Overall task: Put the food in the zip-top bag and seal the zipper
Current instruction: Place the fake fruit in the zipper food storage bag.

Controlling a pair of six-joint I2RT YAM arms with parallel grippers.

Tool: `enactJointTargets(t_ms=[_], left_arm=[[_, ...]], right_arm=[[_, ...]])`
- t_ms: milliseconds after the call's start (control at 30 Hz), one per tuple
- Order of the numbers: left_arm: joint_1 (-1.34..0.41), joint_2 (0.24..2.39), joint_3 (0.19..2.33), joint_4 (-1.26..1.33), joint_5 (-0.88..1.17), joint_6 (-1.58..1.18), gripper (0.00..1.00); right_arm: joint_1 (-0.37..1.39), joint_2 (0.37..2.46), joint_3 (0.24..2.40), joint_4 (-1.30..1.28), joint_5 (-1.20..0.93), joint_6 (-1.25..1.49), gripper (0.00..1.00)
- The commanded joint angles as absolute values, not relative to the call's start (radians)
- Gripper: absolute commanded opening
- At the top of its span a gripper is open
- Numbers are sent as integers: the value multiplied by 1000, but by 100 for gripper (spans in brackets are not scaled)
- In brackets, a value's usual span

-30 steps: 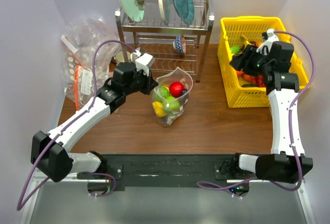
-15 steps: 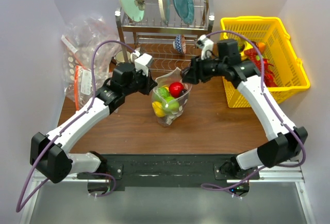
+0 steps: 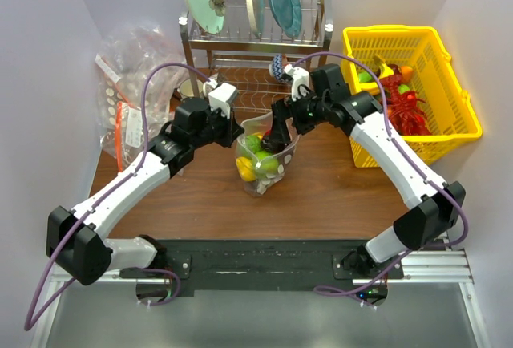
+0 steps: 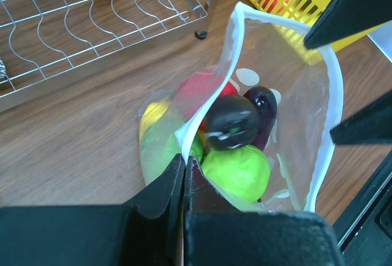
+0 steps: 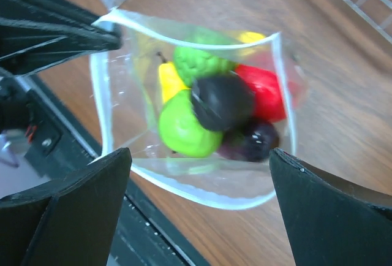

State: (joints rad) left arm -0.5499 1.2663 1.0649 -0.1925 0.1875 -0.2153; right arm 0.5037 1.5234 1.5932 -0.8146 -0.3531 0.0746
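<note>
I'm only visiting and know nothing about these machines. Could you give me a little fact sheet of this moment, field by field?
zip-top bag: upright, mouth wide open, not sealed
left tool: shut on the bag's rim, holding it up
right tool: open, above the bag's mouth
food: green, red, yellow and purple pieces inside the bag, a dark round one on top
yellow basket: more toy pieces inside

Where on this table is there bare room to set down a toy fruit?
Bare wood: the strip between the zip-top bag and the black base rail, and the patch between bag and yellow basket, under the right arm. Crowded: the back by the dish rack, and the back-left corner piled with clear bags.
</note>
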Motion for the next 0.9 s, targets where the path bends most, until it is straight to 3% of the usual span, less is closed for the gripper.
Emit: enactJointTargets(t_ms=[0, 67, 333, 867], left_arm=[[-541, 1229, 1063, -161, 178, -189, 0], [-541, 1227, 1063, -161, 178, -189, 0], [-541, 1226, 1063, -160, 179, -190, 0], [-541, 1218, 1062, -160, 175, -187, 0]], right_arm=[[503, 1451, 1643, -807, -218, 100, 97], [503, 1433, 1644, -818, -160, 110, 95], [505, 1471, 1735, -1008, 38, 126, 67], [505, 1601, 1683, -953, -58, 133, 47]])
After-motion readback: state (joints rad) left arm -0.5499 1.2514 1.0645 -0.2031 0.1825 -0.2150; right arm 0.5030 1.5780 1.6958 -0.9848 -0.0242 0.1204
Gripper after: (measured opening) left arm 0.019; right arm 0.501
